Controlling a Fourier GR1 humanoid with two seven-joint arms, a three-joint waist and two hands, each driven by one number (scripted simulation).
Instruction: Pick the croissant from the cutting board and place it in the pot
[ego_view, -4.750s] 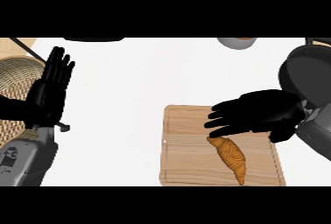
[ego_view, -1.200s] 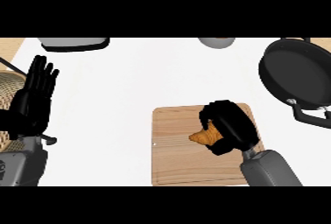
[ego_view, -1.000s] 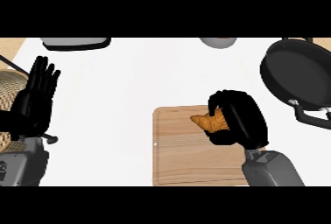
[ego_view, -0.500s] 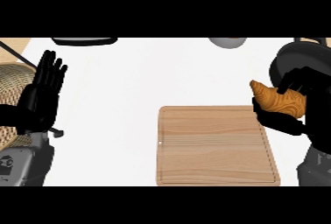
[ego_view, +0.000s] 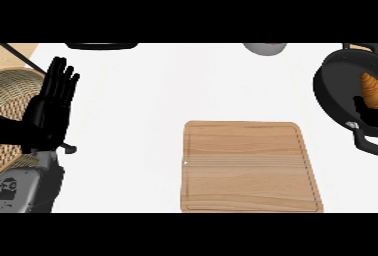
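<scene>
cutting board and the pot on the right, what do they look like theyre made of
The cutting board looks like pale wood with a matt finish: long grain lines run across it. The pot looks like dark metal, possibly cast iron or coated; its wall is black and dull with hardly any shine, so the exact material stays open.

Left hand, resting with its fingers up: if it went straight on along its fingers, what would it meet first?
Probably the dark object at the counter's far edge, just right of that line. Between the left hand and it shows only bare white counter. Depth is hard to judge, so the hand might pass beside it.
</scene>
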